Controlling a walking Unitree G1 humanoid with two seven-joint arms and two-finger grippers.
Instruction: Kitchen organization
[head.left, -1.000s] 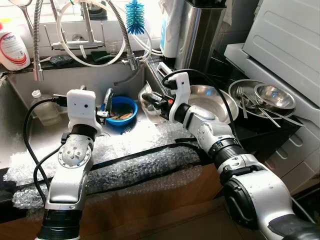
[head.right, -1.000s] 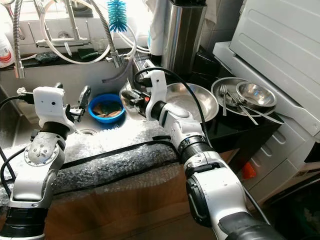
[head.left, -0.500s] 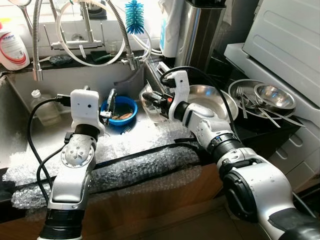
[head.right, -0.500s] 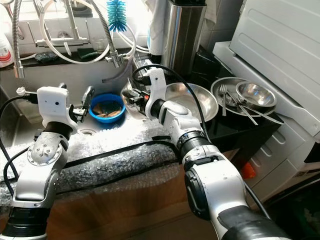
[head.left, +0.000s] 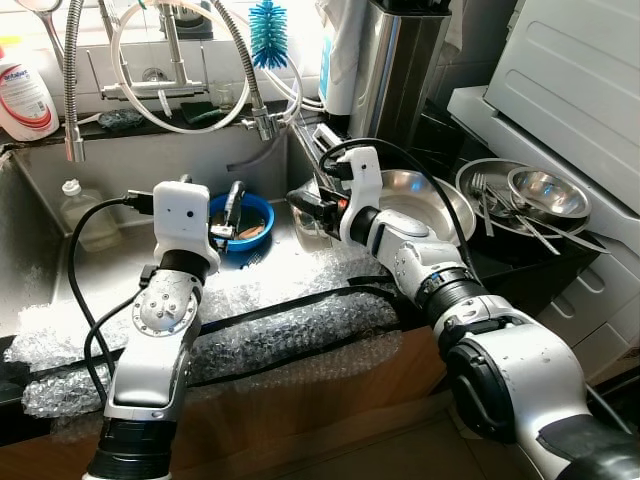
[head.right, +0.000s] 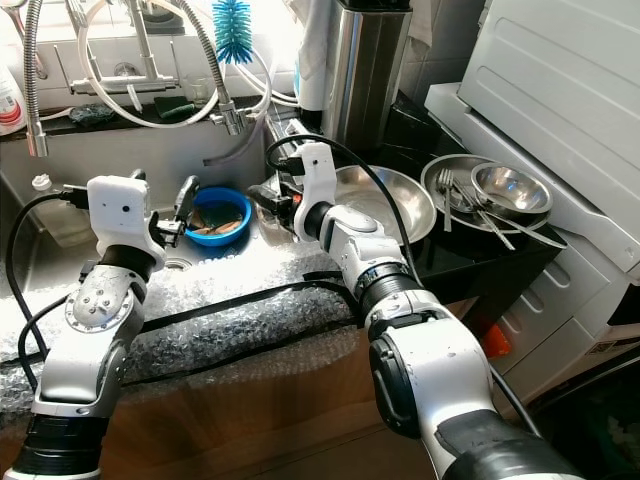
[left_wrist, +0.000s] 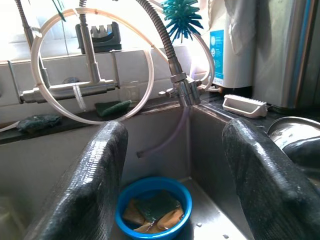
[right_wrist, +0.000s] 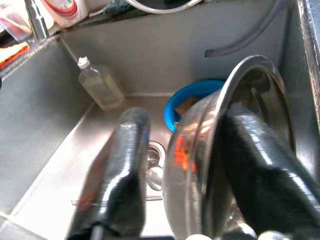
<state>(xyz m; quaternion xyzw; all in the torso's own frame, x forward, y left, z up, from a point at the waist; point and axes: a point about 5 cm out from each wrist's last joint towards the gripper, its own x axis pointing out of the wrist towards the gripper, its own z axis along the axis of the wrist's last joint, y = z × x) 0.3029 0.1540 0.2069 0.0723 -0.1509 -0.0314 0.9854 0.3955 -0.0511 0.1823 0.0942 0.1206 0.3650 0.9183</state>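
From my remote station, I watch the left pincer travel toward the robot's right across the sink over the past second; it now hangs above the near rim of the blue bowl, its fingers spread apart, where a second ago it hung over the bowl's left edge. The whole left arm leans further to the right with it, its white wrist housing closer to the bowl. My right pincer shifts only slightly at the sink's right wall, its fingers straddling the rim of the steel bowl, which now stands a little more upright than before.
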